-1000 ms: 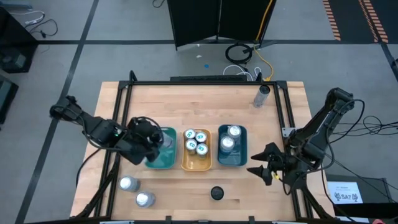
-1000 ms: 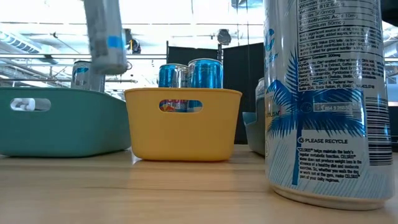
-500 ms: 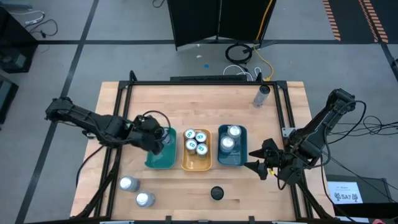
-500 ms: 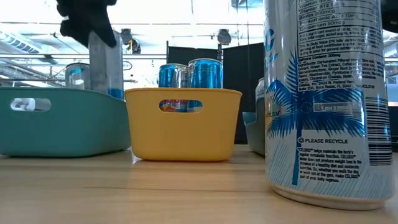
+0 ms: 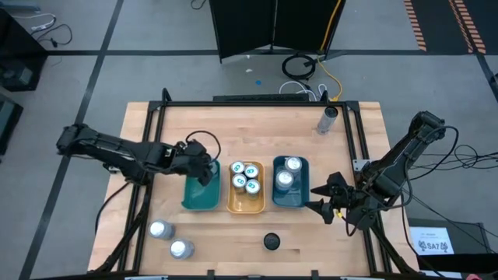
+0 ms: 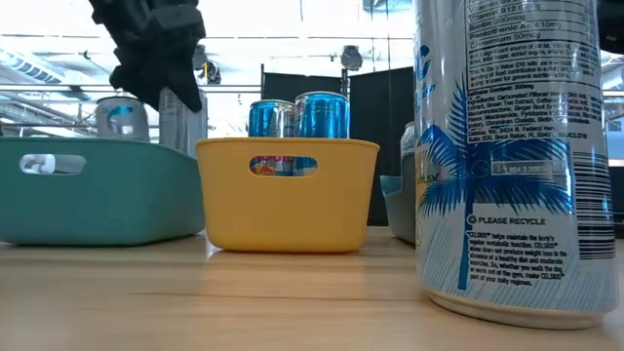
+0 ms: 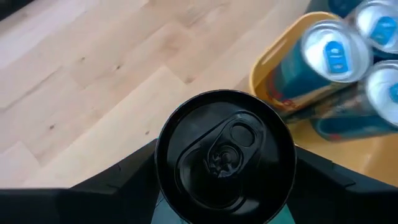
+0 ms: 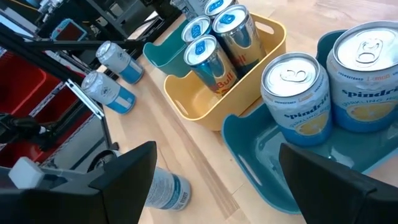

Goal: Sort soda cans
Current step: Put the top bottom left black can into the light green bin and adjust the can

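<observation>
The left gripper (image 5: 204,166) is hanging over the far end of the teal tray (image 5: 201,198), its fingers clamped on a black-topped can (image 7: 225,155) that is standing upright between them. In the low view that can is showing as a grey cylinder behind the tray wall, beside another can (image 6: 121,119) already in the tray. The right gripper (image 5: 327,204) is waiting just off the near right corner of the blue tray (image 5: 299,198), fingers spread apart and holding nothing.

Four blue-topped cans (image 5: 245,176) are crowding the yellow tray (image 5: 246,205), which is sitting between the teal and blue trays. Two silver-topped cans (image 5: 289,172) are standing in the blue tray. Two more cans (image 5: 170,239) are standing loose near the table's front left corner, one dark-topped can (image 5: 271,242) near the front edge, and one can (image 5: 328,120) far back on the right.

The trays are smooth plastic rectangles with rounded corners and slot handles. The table (image 5: 257,124) is pale wood planking in a black metal frame, standing on grey floor with cables and a black panel beyond.
</observation>
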`<state>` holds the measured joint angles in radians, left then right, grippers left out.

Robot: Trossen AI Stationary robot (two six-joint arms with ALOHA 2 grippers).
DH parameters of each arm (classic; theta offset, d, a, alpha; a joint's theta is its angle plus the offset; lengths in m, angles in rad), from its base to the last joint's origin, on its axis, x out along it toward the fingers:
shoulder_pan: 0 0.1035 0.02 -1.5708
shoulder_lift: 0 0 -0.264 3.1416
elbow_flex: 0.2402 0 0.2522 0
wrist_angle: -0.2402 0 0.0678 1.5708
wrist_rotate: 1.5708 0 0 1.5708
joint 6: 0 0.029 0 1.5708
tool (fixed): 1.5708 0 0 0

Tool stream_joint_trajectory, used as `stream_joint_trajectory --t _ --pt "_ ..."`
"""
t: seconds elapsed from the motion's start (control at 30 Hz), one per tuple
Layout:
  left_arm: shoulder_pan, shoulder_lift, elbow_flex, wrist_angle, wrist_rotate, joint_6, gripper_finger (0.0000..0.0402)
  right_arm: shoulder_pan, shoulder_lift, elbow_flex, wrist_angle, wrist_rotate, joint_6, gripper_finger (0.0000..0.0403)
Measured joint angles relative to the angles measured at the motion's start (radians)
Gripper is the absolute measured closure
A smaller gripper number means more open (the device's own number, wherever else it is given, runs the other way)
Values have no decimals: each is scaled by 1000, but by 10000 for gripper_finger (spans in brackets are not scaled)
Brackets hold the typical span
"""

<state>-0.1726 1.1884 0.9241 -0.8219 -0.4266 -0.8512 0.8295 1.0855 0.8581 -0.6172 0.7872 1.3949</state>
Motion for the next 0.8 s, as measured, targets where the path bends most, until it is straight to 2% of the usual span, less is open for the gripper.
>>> stream_joint_trajectory --t 0.37,0.8 --pt "2 116 3 59 -12 -7 120 0 0 0 -6 -6 -27 71" --pt "16 117 2 87 9 -58 120 0 0 0 -8 -8 -31 71"
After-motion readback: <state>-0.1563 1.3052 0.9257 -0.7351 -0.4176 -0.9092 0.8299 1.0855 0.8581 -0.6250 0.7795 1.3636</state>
